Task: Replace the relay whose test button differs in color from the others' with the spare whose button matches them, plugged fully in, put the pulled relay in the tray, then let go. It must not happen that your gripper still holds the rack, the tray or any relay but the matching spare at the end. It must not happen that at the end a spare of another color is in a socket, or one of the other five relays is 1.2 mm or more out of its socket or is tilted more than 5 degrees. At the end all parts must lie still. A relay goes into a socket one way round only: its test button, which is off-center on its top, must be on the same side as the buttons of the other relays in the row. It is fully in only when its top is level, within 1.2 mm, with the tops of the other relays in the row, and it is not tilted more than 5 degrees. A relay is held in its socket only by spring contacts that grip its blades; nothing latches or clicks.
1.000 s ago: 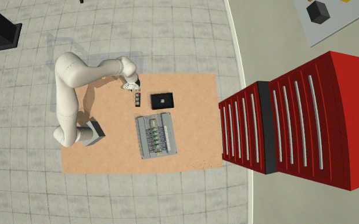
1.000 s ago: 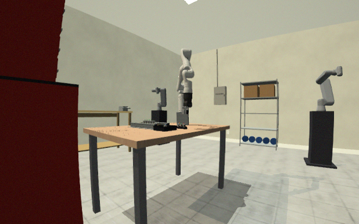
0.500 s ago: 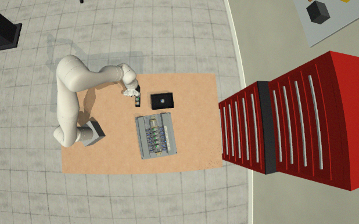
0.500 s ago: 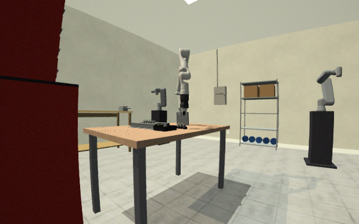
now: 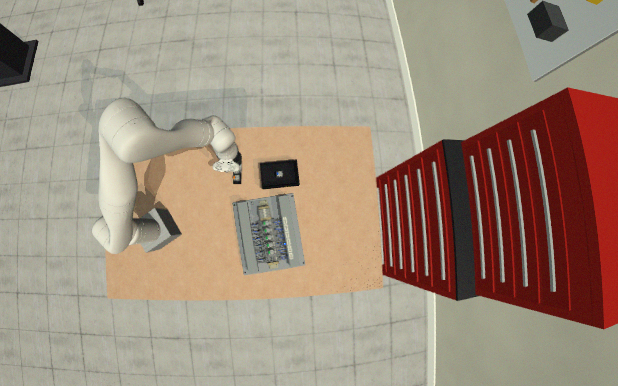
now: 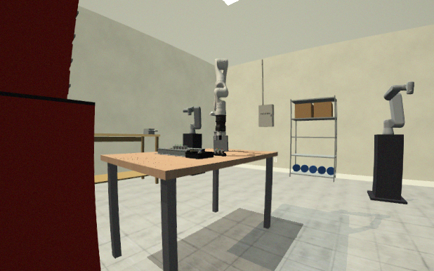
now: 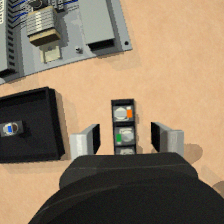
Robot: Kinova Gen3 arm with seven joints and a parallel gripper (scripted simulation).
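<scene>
My gripper (image 7: 125, 133) is open and empty, low over a small black holder of spare relays (image 7: 123, 127). The spare with a green button (image 7: 124, 135) lies between my two fingers, untouched. The spare with an orange button (image 7: 123, 113) is just beyond it, and a third spare is mostly hidden under my wrist. The black tray (image 7: 27, 125) to the left holds a relay with a blue button (image 7: 11, 129). The grey rack (image 5: 268, 233) has a row of relays with green buttons (image 5: 266, 235), and the end socket (image 7: 42, 30) nearest the tray looks empty.
The arm's base (image 5: 161, 230) stands at the table's left edge. The tray (image 5: 279, 169) lies right of the spare holder (image 5: 237, 182). A red tool cabinet (image 5: 516, 210) stands beyond the table's right side. My gripper (image 6: 220, 149) hangs straight down in the side view.
</scene>
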